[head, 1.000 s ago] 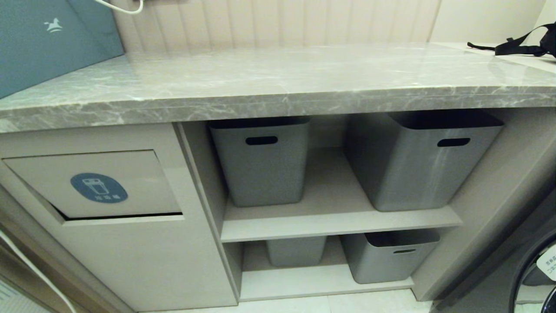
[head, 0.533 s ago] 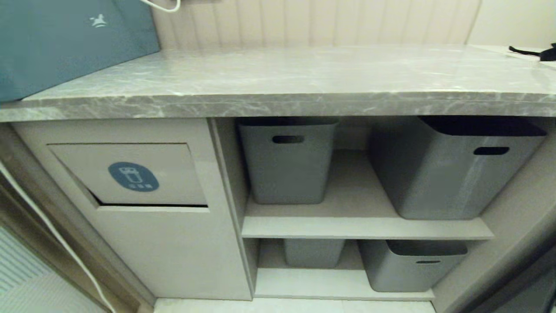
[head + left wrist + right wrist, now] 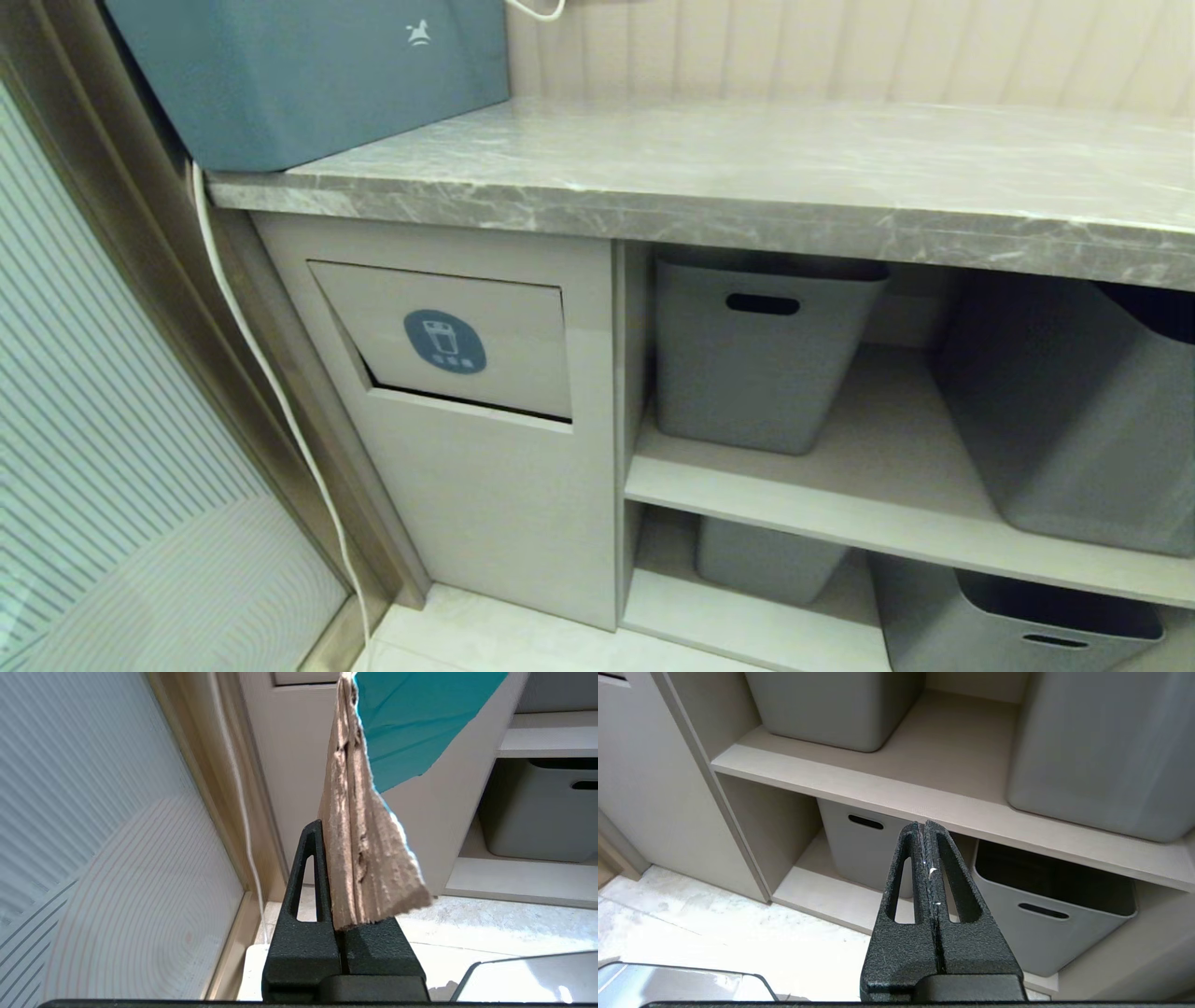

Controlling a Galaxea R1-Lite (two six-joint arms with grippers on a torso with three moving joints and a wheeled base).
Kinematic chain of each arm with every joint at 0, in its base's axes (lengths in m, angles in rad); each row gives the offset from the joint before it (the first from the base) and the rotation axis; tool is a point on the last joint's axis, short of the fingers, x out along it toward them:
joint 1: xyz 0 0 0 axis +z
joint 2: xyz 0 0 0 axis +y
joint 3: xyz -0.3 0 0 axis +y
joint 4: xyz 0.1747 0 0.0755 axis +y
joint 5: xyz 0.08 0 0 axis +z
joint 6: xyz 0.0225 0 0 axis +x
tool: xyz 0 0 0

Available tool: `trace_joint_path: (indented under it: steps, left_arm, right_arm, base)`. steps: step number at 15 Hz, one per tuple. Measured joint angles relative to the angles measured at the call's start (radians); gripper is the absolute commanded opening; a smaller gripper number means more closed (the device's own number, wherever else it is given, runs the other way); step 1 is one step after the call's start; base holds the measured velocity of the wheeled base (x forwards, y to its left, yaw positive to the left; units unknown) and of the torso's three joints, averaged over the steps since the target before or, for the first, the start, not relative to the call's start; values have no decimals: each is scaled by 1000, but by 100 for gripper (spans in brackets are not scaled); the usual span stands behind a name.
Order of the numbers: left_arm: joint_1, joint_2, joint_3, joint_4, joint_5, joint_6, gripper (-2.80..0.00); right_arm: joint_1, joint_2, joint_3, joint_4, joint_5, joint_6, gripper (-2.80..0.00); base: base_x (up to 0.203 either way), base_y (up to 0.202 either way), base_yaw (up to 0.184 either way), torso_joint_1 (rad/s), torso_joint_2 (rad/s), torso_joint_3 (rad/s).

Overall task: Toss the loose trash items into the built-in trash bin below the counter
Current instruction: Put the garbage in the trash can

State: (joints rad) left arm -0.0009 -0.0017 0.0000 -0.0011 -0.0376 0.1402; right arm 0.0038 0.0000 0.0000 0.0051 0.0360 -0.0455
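Note:
A folded teal-and-brown cardboard piece (image 3: 369, 858) sticks up from my left gripper (image 3: 332, 833), which is shut on its lower edge; the cardboard hides the second finger. Behind it stands the beige front of the built-in trash bin (image 3: 289, 765). In the head view the bin's flap (image 3: 513, 327) with its round blue sticker (image 3: 444, 342) sits below the left end of the grey marble counter (image 3: 747, 159), its lower edge tilted inward. My right gripper (image 3: 924, 823) is shut and empty, facing the open shelves. Neither gripper shows in the head view. No other loose trash is visible.
A large blue-grey box (image 3: 308, 75) stands on the counter's left end. A white cable (image 3: 271, 383) hangs down beside the cabinet, next to a striped glass panel (image 3: 93, 420). Grey storage bins (image 3: 756, 355) (image 3: 1074, 420) fill the shelves on the right. Pale floor tiles (image 3: 485, 635) lie below.
The head camera has swung left: the bin flap now sits near the picture's middle, the striped panel has come into view, and the black strap at far right has left the frame.

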Motion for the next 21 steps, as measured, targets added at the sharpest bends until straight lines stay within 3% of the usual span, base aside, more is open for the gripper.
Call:
trace_joint_path:
  steps: [2, 5, 9, 11, 15, 18, 21]
  left_arm:
    - [1, 1, -6, -2, -28, 10, -280]
    - [0, 78, -125, -17, -91, -28, -280]
    - [-17, 456, -316, -126, -129, -213, -280]
    - [-26, 680, -380, -203, -120, -349, -280]
    - [-39, 1088, -447, -427, -69, -693, -280]
    - [-87, 1263, -470, -570, -59, -1006, -280]
    - [-119, 1396, -570, -585, -59, -1262, -280]
  right_arm:
    - [0, 0, 0, 0, -1, 0, -280]
    - [0, 0, 0, 0, -2, 1, -280]
    - [0, 0, 0, 0, -2, 1, -280]
    - [0, 0, 0, 0, -2, 1, -280]
    - [0, 0, 0, 0, -2, 1, -280]
    - [0, 0, 0, 0, -2, 1, -280]
    - [0, 0, 0, 0, -3, 1, -280]
  base:
    - [0, 0, 0, 0, 0, 0]
    - [0, 0, 0, 0, 0, 0]
    - [0, 0, 0, 0, 0, 0]
    - [0, 0, 0, 0, 0, 0]
    - [0, 0, 0, 0, 0, 0]
    - [0, 0, 0, 0, 0, 0]
    - [0, 0, 0, 0, 0, 0]
